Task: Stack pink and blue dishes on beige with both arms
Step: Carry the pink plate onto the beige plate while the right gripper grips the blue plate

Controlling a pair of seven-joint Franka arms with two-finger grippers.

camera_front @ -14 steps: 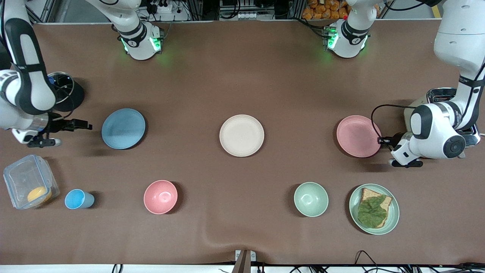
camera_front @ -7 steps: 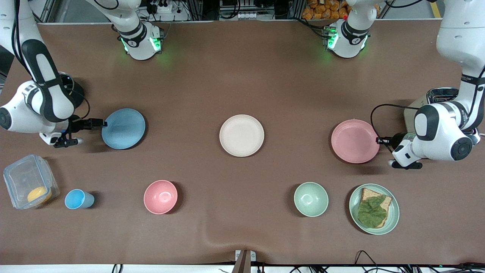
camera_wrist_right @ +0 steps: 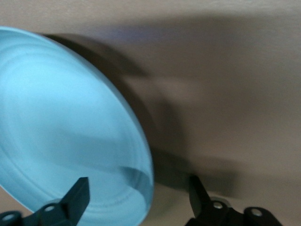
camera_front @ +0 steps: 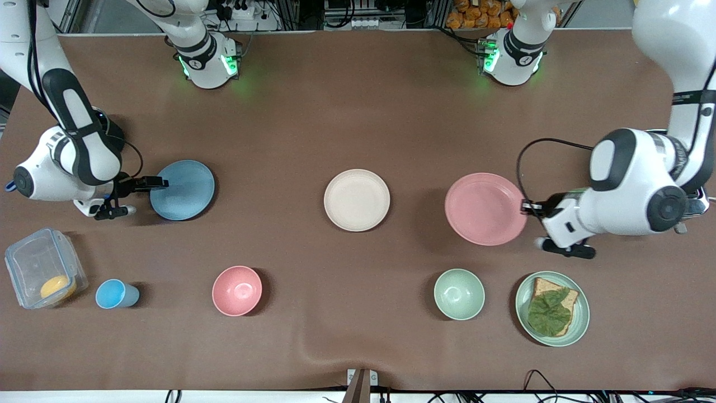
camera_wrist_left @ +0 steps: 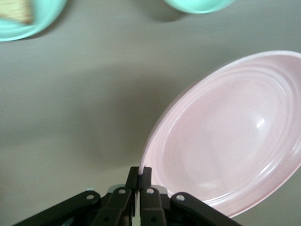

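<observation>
Table (camera_front: 358, 101) surface, brown, spans the whole front view, and we note both arms cut off at the frame edges.

We see the left arm (camera_front: 637, 184) entering from its end of the table. Its left gripper (camera_front: 528, 208) pinches the rim of the pink plate (camera_front: 485, 209); in the left wrist view the jaws are pressed together on that rim (camera_wrist_left: 141, 181), and part of the plate (camera_wrist_left: 230, 136) runs out of frame. The plate casts a shadow on the table below it and sits between the beige plate (camera_front: 357, 200) and the left arm's end.

We see the right arm (camera_front: 67, 162) at its own end. Its right gripper (camera_front: 156, 182) reaches over the edge of the blue plate (camera_front: 182, 190). In the right wrist view the fingers (camera_wrist_right: 77, 197) stand spread, one on each side of the plate's rim (camera_wrist_right: 141, 179); we cannot tell whether they touch it. Blur hides the rim detail there.

The beige plate lies bare at the table's centre, well apart from both other plates.

Nearer the front camera we see a green plate with bread and a leaf (camera_front: 552, 308), a green bowl (camera_front: 459, 294), a pink bowl (camera_front: 237, 290), a clear container (camera_front: 42, 268) and a blue cup (camera_front: 114, 294).
</observation>
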